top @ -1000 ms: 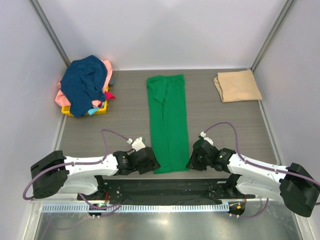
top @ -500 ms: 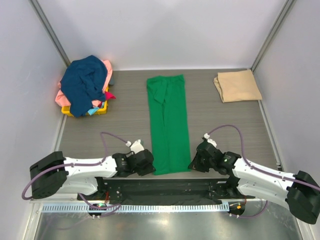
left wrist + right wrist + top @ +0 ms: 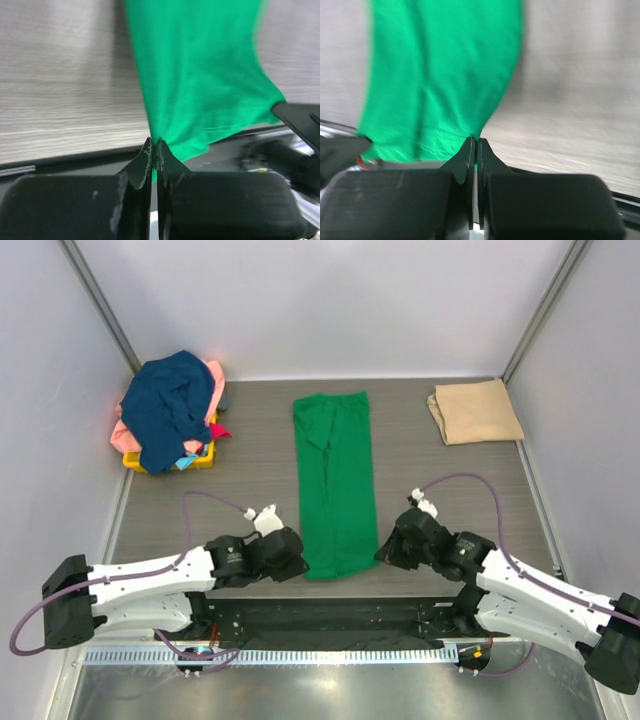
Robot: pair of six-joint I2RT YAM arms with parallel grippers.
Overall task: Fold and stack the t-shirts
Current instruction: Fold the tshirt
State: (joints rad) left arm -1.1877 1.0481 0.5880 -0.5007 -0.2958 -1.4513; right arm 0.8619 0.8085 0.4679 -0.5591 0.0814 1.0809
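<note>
A bright green t-shirt (image 3: pixel 337 480) lies folded into a long strip down the middle of the table. My left gripper (image 3: pixel 300 562) is shut on its near left corner, the green cloth (image 3: pixel 200 75) pinched between the fingertips (image 3: pixel 148 155). On the other side, my right gripper (image 3: pixel 382 555) is shut on the near right corner, with green cloth (image 3: pixel 440 75) rising from its tips (image 3: pixel 469 150). A folded tan t-shirt (image 3: pixel 475 411) rests at the far right. A heap of navy, pink and red t-shirts (image 3: pixel 170 410) sits at the far left.
The heap lies over a yellow bin (image 3: pixel 200 458) by the left wall. A black rail (image 3: pixel 320 615) and a ridged strip (image 3: pixel 270 655) run along the table's near edge. Grey walls close in on three sides.
Both grippers have closed on the green t-shirt's near corners. The near hem has lifted slightly and drawn away from the front edge, and both arms have shifted forward.
</note>
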